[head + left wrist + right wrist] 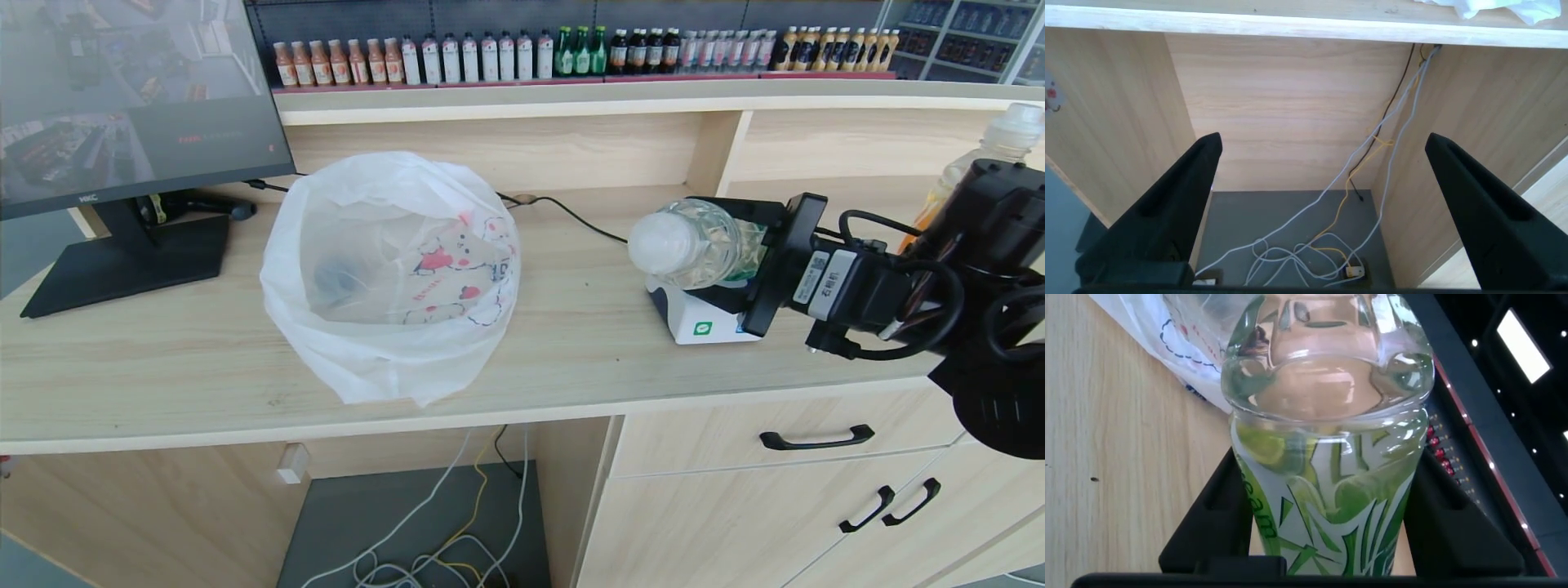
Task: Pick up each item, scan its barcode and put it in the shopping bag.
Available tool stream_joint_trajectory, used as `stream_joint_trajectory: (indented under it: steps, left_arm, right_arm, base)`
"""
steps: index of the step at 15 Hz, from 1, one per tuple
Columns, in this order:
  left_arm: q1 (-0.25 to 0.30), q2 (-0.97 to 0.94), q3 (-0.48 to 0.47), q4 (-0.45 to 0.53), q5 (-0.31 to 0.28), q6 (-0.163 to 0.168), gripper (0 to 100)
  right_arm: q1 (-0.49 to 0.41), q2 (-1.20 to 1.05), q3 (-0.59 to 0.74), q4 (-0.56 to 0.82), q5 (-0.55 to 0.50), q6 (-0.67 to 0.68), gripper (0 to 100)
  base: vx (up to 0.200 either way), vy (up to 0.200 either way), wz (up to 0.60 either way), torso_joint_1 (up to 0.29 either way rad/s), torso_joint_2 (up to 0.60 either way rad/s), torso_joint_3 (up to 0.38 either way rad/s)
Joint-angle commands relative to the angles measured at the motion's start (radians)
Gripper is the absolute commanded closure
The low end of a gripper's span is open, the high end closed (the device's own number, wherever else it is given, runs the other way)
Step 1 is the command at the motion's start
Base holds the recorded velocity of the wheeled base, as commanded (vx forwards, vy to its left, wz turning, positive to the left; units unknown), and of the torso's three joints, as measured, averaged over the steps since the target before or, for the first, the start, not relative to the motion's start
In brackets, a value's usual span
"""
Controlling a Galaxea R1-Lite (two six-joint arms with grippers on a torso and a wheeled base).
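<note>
Looking down at the table (163, 367), we take the shopping bag (392, 269) as our landmark: a white, translucent plastic bag with a red and dark cartoon print, standing open-mouthed on the wood. Inside it we see a dark, roundish shape that we cannot make out.

To the right of the bag, and apart from it, the right gripper (718, 245) holds a clear water bottle (673, 241) on its side, white cap pointing toward the bag. The black fingers (1212, 518) clamp either side of the bottle's green-and-white label, closed as far as the bottle's body allows. The bottle hangs just above a small white scanner (702, 322) that sits on the table on that same side of the bag. We cannot tell whether bottle and scanner touch.

Farther right of the bag, beyond the arm, a second bottle (992, 151) with a pale cap and yellowish contents stands upright.

To the left of the bag stands a dark monitor (122, 90) on a black foot. Behind the bag, a shelf carries a long row of drink bottles (571, 53).

In front of the table, the left gripper (1323, 147) is held nearly level with its fingers spread wide and nothing between them, facing a tangle of white and yellow cables (1315, 245) on the floor.
</note>
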Motion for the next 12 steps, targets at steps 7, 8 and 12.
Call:
stream_joint_trajectory:
  steps: [7, 8, 12]
  left_arm:
    - [0.0, 0.0, 0.0, 0.0, 0.0, 0.0, 0]
    - [0.0, 0.0, 0.0, 0.0, 0.0, 0.0, 0]
    - [0.0, 0.0, 0.0, 0.0, 0.0, 0.0, 0]
  right_arm:
    - [0.004, 0.0, -0.011, 0.0, -0.021, 0.023, 100]
    - [0.004, 0.0, -0.009, 0.0, -0.021, 0.023, 100]
    - [0.036, -0.018, -0.022, 0.0, -0.061, 0.047, 100]
  base:
    - [0.0, 0.0, 0.0, 0.0, 0.0, 0.0]
    - [0.0, 0.0, 0.0, 0.0, 0.0, 0.0]
    - [0.0, 0.0, 0.0, 0.0, 0.0, 0.0]
